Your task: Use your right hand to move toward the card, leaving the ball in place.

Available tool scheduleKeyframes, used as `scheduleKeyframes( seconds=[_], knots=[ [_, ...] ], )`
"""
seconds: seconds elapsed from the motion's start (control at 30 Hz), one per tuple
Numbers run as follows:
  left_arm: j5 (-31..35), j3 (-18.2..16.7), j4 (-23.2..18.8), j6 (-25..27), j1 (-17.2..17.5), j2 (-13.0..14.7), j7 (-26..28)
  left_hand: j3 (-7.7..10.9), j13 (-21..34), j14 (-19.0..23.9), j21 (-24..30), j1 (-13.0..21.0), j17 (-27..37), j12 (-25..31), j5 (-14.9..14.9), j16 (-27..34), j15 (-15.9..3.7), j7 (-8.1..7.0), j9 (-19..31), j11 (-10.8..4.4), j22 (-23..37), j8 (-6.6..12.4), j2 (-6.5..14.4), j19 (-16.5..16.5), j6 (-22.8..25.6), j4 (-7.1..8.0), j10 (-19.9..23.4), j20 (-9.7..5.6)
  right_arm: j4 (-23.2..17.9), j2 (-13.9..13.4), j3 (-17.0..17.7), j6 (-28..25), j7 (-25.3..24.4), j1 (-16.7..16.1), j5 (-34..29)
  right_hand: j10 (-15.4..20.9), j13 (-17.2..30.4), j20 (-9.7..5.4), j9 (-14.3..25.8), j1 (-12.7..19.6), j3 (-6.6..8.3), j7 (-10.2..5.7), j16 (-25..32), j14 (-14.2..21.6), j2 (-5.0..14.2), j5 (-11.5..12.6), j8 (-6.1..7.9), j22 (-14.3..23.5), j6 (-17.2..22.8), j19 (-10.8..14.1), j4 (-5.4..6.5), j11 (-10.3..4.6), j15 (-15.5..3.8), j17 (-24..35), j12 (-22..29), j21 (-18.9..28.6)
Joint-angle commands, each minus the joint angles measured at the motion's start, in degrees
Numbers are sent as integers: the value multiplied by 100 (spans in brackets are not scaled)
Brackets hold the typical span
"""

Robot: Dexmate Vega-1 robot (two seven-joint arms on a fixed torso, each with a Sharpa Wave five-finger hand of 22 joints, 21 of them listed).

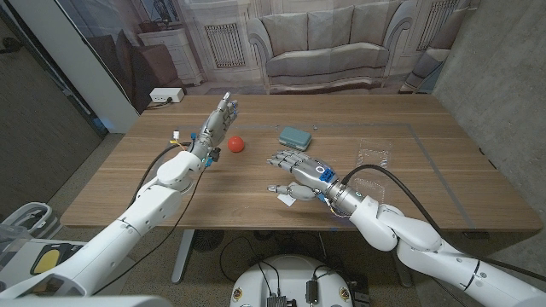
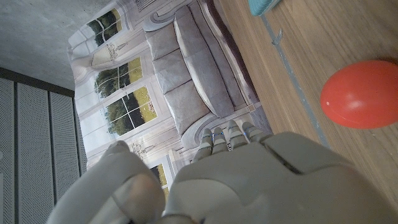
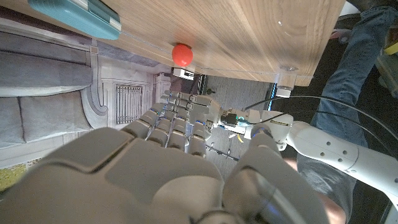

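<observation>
Wooden table point(image 1: 256, 200): right hand point(image 1: 299, 170) hovers with fingers apart, holding nothing, near the white card point(image 1: 288, 199), while the ball point(image 1: 235, 144) sits untouched.

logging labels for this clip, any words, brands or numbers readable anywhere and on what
None can be read.
The teal case shows no legible print.
The clear card sleeve is too small and glary to tell.
The red ball is plain.
The right hand shows a blue patch, no text.
</observation>
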Motion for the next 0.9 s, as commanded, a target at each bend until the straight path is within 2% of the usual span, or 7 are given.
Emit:
scheduleKeyframes(
  seconds=[0.03,0.47,0.9],
  knots=[
    [-19,-57,-71,22,45,114,-48,-30,29,2,19,8,19,6,-33,11,-4,10,28,-13,24,-22,26,-24,24,-8,41,37,102,75,-188,-177,152,148,-164,38,7,-39,32,57,21,9,22,7,16,-13,12,25,43,-17,-53,-15,-9,12,-18,-12],
    [-45,-109,-134,77,139,178,6,-39,29,-9,15,24,19,2,-40,8,-6,11,29,-22,24,-22,38,-40,28,-12,36,42,273,114,-373,-311,206,298,-311,42,8,-39,33,86,32,6,30,26,17,-33,-4,26,21,-16,-68,-13,-15,13,-19,-16],
    [-70,-110,-130,143,90,216,-47,-48,29,-15,12,36,19,-3,-46,7,-5,12,29,-22,24,-20,49,-56,39,-15,25,49,267,86,-485,-349,510,394,-226,37,8,-42,34,110,43,4,31,31,20,-54,-9,28,18,-16,-79,-27,-13,14,-24,-19]
  ],
)
